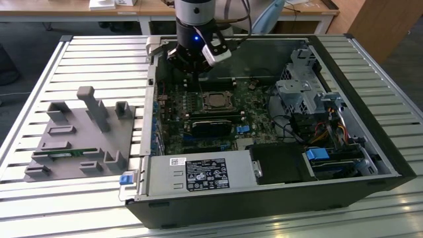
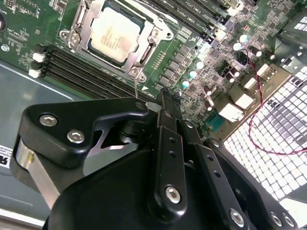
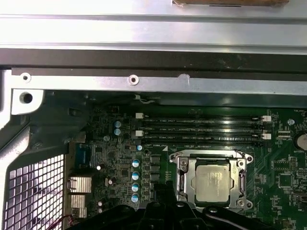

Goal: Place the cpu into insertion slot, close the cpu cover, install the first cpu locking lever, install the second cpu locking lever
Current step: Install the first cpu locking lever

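Far left in the exterior view: grey fixture block (image 1: 82,136) with upright posts, resting on the slatted table (image 1: 39,74), well apart from the open computer case (image 1: 264,210).

Inside the case, near left corner: power supply (image 1: 198,173) with a white label. Beyond it: green motherboard (image 1: 172,131) lying flat.

Above the far edge of the motherboard: gripper (image 1: 197,74), pointing down, hanging just to the far left of the cpu (image 1: 215,100). Claw closed: tips drawn together to a single point in both wrist views (image 2: 165,98) (image 3: 165,189), nothing seen clamped between them. Just beside the tip in the second wrist view: thin metal rod (image 2: 135,90), upright; contact with the claw not determinable.

Centre of the motherboard: cpu (image 2: 115,31) (image 3: 213,184), pale silvery top facing up, seated flat in the insertion slot (image 2: 135,16). Around the chip: cpu cover (image 2: 146,45) (image 3: 184,178), lying flat on the slot, chip showing through its square window. Not touched by the gripper.

Alongside the slot: long black memory slots (image 3: 201,129) (image 2: 81,72) in parallel rows. Near side of the cpu: long black block (image 1: 213,126).

Right of the motherboard: grey metal drive cage (image 1: 304,94), then bundled cables (image 1: 330,131). Near right corner: blue tab (image 1: 317,154).
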You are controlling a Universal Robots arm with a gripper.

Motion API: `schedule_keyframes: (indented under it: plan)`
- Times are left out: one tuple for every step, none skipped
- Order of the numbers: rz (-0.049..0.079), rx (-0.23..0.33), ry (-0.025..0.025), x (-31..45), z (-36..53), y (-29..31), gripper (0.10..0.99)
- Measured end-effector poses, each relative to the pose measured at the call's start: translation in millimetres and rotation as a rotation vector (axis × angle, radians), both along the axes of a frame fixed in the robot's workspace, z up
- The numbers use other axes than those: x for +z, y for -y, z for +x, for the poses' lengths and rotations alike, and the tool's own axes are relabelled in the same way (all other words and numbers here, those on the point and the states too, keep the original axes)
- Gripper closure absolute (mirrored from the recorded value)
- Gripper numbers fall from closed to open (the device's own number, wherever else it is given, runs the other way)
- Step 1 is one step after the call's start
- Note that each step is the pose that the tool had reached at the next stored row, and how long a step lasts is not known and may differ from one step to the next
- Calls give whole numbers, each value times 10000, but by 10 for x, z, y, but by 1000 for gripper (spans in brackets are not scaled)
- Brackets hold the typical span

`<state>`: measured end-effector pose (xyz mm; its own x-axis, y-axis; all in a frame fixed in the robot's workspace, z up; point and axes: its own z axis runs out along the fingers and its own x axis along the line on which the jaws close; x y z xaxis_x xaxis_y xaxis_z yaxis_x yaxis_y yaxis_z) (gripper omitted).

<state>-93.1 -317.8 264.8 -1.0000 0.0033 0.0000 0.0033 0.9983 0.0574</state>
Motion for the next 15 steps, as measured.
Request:
schedule_keyframes:
  plan:
    - [1, 0, 1, -3, -1, -5, 980]
    - [1, 0, 1, -6, -1, -12, 980]
    - [1, 0, 1, -9, -2, -21, 980]
    - [0, 1, 0, -11, -2, -33, 980]
    - [1, 0, 1, -14, -4, -45, 980]
    - [0, 0, 0, -16, -6, -56, 980]
    - [0, 0, 0, -19, -8, -67, 980]
    - [0, -1, 1, -21, -11, -77, 980]
    - [1, 0, 1, -25, -13, -86, 980]
    - [1, -1, 1, -28, -16, -95, 980]
    - [1, 0, 1, -32, -19, -105, 980]
    - [1, 0, 1, -36, -21, -113, 980]
    - [1, 0, 1, -39, -23, -122, 980]
    - [1, 0, 1, -43, -25, -131, 980]
    - [1, 1, 1, -47, -28, -139, 980]
